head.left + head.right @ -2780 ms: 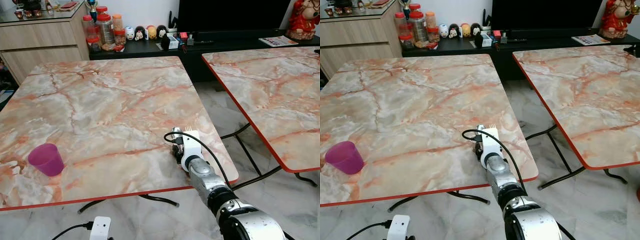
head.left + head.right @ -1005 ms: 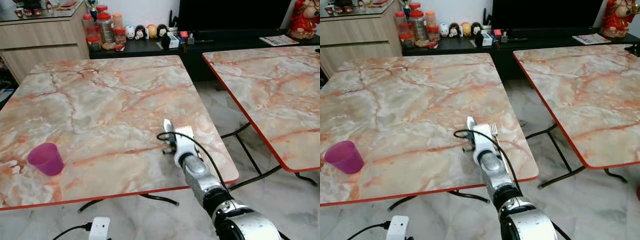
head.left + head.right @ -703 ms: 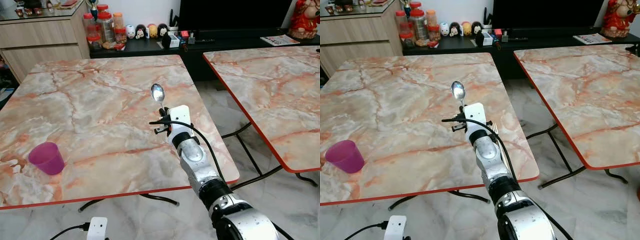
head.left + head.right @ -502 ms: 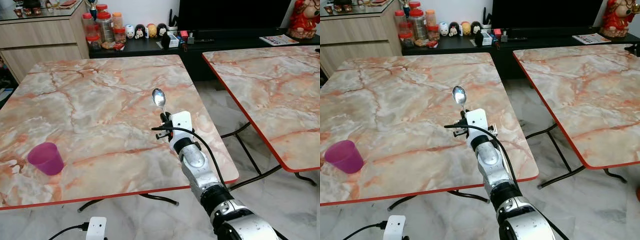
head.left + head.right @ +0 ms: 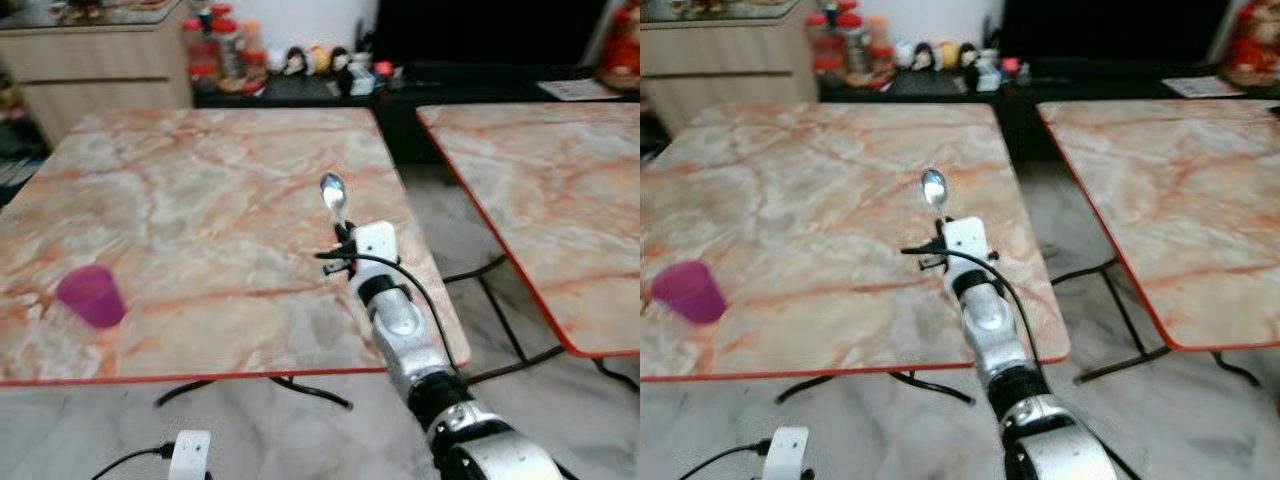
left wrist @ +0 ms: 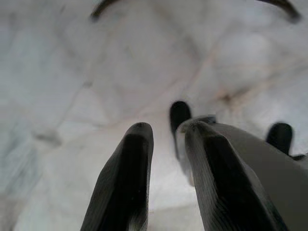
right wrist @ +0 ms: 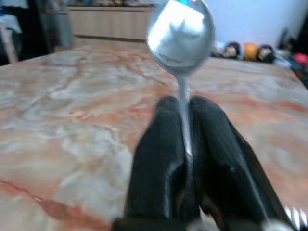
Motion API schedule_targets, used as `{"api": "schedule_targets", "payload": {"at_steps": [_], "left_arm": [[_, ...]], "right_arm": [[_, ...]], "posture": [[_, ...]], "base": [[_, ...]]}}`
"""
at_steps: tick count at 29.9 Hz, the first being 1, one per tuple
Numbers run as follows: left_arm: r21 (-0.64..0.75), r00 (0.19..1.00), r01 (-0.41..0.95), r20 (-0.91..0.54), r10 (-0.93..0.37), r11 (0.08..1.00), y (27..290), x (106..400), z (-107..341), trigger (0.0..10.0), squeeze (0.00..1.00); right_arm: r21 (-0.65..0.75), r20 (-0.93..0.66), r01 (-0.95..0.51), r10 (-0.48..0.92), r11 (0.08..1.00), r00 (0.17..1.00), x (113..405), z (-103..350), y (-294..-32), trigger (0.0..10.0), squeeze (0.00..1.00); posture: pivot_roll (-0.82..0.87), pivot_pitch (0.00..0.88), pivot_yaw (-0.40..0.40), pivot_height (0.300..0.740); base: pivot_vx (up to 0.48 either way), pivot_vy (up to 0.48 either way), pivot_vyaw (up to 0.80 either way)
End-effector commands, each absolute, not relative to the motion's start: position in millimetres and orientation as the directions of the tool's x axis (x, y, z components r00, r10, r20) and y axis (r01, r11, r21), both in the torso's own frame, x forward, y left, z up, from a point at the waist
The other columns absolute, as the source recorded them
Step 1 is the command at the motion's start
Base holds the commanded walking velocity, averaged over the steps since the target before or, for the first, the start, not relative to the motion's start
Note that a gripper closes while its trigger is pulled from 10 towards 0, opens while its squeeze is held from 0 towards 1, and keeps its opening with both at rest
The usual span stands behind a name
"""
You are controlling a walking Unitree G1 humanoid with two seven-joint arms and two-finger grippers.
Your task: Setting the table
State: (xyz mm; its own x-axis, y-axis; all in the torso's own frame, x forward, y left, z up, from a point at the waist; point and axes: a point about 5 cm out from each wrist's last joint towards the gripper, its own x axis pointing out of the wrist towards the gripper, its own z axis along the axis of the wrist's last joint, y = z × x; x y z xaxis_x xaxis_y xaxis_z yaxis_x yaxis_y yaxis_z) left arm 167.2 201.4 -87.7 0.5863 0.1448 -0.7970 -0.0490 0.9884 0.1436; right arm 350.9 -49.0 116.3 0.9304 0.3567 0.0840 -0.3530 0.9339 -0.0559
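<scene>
No text, label, brand, number or sign could be read anywhere. The jars (image 5: 215,45) and small figurines (image 5: 310,60) on the far cabinet, well beyond the right hand (image 5: 342,232), were too blurred to show lettering.

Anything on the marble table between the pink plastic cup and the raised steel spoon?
Nothing: in the left eye view, bare marble tabletop runs from the pink plastic cup to the steel spoon.

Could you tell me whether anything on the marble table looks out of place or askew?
Nothing looks spilled or damaged. The purple cup stands upright near the table's left edge, and the right gripper holds a spoon by its handle, bowl up, above the tabletop.
</scene>
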Motion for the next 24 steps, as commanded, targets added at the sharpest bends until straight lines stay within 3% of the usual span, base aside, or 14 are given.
{"api": "schedule_targets", "payload": {"at_steps": [1,24], "left_arm": [[0.139,0.592,-0.046,-0.794,0.139,0.989,197.9,169.0,-87.4,10.0,0.00],[0.132,0.586,-0.040,-0.800,0.130,0.990,195.4,166.2,-89.0,10.0,0.00]], "right_arm": [[-0.042,0.097,-0.324,0.326,0.945,0.940,354.6,120.8,-55.3,10.0,0.00],[-0.083,0.067,-0.316,0.322,0.945,0.944,351.3,112.8,-59.4,10.0,0.00]], "posture": [[0.03,0.000,-0.016,0.740],[0.02,0.000,-0.018,0.740]], "base": [[0.000,-0.247,0.00],[0.000,-0.326,0.00]]}}
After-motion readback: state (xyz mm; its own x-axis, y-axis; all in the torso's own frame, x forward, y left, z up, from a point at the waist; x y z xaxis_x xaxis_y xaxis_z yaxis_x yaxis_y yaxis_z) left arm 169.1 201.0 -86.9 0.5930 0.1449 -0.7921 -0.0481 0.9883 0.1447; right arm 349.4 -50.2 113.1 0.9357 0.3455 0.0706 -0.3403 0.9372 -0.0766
